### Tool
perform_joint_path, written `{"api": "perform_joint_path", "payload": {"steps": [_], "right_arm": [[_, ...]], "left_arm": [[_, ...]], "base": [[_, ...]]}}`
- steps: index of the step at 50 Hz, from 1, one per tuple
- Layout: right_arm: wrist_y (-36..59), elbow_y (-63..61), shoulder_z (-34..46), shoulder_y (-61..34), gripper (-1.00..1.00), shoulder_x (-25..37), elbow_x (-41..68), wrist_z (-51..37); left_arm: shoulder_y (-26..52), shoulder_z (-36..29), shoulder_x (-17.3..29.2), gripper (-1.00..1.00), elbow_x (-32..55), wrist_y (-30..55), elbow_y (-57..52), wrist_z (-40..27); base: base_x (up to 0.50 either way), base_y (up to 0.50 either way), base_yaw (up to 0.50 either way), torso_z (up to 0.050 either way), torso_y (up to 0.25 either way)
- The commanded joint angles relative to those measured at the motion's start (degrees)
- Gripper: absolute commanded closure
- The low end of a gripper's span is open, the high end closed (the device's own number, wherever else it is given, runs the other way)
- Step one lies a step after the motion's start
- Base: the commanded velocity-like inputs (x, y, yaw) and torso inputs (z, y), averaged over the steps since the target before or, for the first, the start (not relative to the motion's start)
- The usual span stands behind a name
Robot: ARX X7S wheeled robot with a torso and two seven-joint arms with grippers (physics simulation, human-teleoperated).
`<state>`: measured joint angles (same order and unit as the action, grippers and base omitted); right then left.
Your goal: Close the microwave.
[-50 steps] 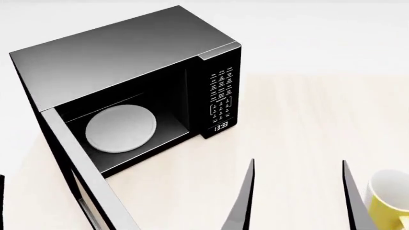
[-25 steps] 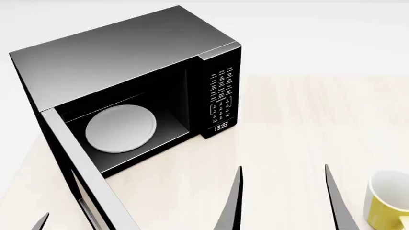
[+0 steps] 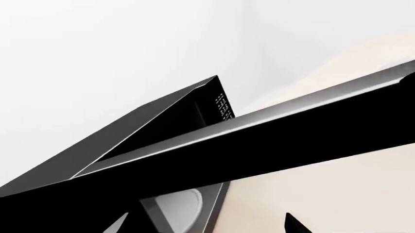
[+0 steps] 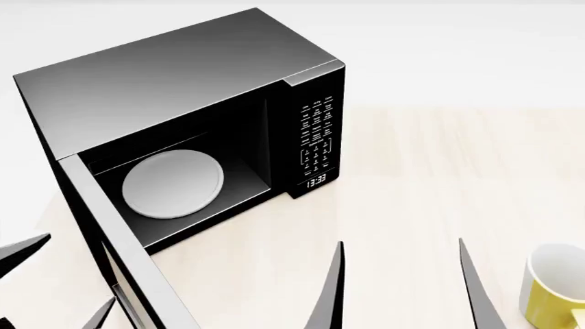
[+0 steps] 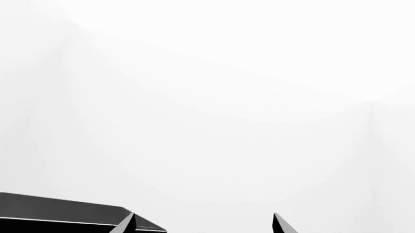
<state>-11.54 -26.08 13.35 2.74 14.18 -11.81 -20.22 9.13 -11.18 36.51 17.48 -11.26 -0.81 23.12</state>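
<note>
The microwave (image 4: 183,116) stands on the light table (image 4: 429,178), its door (image 4: 119,253) swung wide open and the white plate (image 4: 172,183) inside. My left gripper (image 4: 55,281) is just beside the door's outer side, fingers spread. My right gripper (image 4: 402,288), also spread and empty, is in front of the microwave, near the yellow mug (image 4: 553,288).
</note>
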Motion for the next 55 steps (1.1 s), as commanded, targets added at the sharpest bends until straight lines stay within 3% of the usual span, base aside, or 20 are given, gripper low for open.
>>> {"api": "perform_joint_path", "payload": {"steps": [1, 25, 55], "right_arm": [[0.15, 0.38, 0.26, -0.03, -1.00, 0.19, 0.02, -0.46], [0.25, 1.25, 0.63, -0.28, -1.00, 0.62, 0.87, -1.15], [-0.68, 2.90, 1.40, -0.26, -1.00, 1.35, 1.63, -2.08]], "left_arm": [[2.69, -2.83, -1.56, -1.00, -0.27, 0.22, 2.80, 2.46], [6.65, -7.72, -3.54, -1.00, -1.65, 2.31, 4.54, 6.08], [11.65, -9.46, -10.26, -1.00, -4.58, -3.28, 13.86, 4.74]], "base": [[0.00, 0.00, 0.00, 0.000, 0.000], [0.00, 0.00, 0.00, 0.000, 0.000], [0.00, 0.00, 0.00, 0.000, 0.000]]}}
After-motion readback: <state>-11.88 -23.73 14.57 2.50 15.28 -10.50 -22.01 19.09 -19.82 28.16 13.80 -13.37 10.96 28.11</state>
